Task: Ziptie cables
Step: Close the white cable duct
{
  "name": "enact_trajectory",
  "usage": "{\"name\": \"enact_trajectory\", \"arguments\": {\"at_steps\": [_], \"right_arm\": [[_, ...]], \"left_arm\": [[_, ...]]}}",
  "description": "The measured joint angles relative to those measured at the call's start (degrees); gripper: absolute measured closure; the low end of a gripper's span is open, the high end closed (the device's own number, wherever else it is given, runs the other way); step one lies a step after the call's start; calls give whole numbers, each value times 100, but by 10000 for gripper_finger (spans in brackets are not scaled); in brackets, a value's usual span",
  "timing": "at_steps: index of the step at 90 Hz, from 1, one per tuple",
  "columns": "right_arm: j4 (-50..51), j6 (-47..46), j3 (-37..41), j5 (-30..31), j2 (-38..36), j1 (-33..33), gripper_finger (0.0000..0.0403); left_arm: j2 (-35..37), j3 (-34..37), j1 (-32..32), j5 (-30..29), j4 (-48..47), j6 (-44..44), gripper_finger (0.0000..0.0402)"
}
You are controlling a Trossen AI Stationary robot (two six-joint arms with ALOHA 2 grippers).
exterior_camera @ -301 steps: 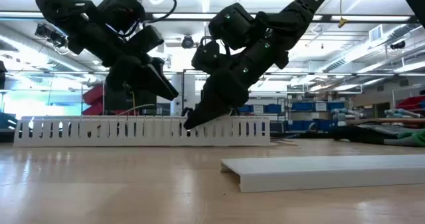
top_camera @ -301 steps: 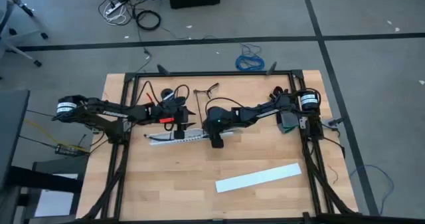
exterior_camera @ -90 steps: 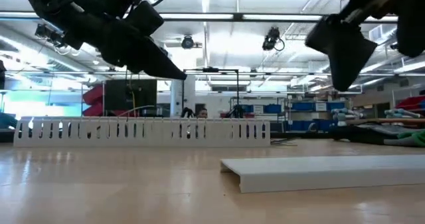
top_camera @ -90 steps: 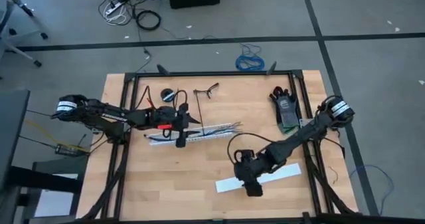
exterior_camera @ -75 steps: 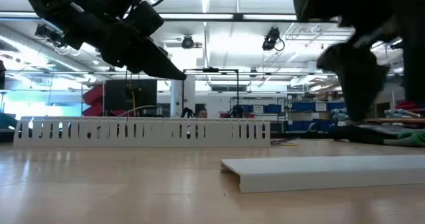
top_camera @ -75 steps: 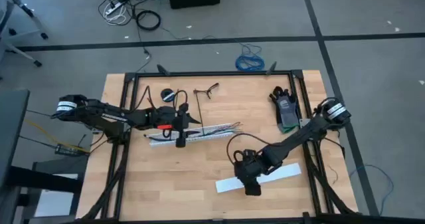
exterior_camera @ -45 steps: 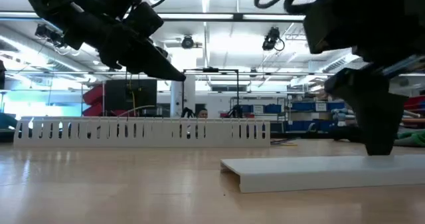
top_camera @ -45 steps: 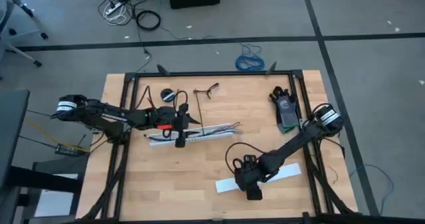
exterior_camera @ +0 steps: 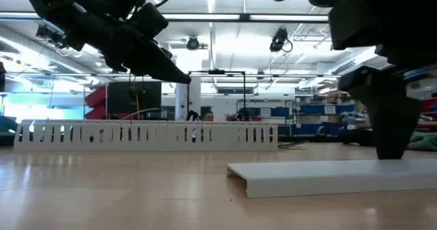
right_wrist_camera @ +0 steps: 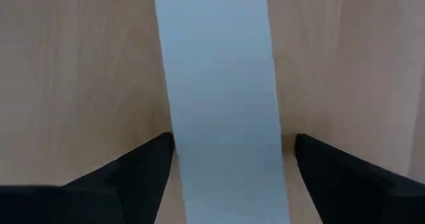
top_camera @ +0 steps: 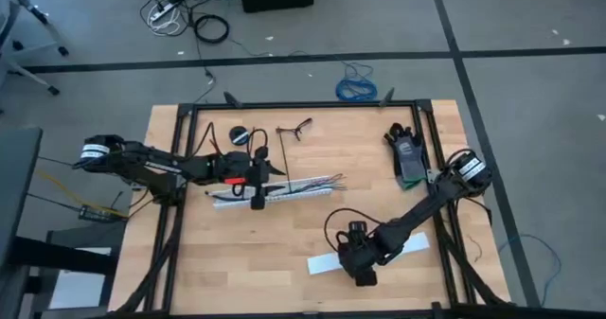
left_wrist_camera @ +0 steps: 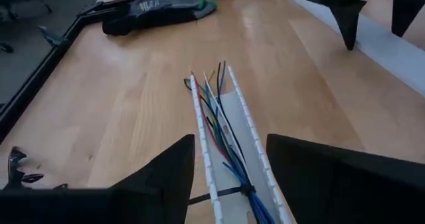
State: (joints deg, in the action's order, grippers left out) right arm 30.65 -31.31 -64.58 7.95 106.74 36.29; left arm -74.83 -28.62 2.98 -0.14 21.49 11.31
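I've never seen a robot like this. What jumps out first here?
The right end effector hangs with open fingers astride a flat white cover strip near the table's front edge. Farther back, the left end effector hovers, open, over a white slotted strip holding the cables.

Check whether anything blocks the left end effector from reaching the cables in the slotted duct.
Nothing visible does. The left end effector hangs open right over the cables, which lie exposed in the white slotted duct. The right end effector is far off, at the flat white cover.
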Motion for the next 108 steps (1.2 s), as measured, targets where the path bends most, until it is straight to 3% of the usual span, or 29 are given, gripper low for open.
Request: {"name": "enact_trajectory", "arguments": {"at_steps": [28,58,87,108], "right_arm": [[-2,29,4,1,0,2,104],[-8,103,2,-19,-11,2,201],[2,361,-58,-5,-17,-128,183],[93,905,-436,32,-4,-322,204]], "left_arm": [[0,0,0,-24,-9,0,218],[0,0,0,-44,-3,-2,218],[0,0,0,-49,-1,-4,218],[0,0,0,-50,-1,-6,218]]}}
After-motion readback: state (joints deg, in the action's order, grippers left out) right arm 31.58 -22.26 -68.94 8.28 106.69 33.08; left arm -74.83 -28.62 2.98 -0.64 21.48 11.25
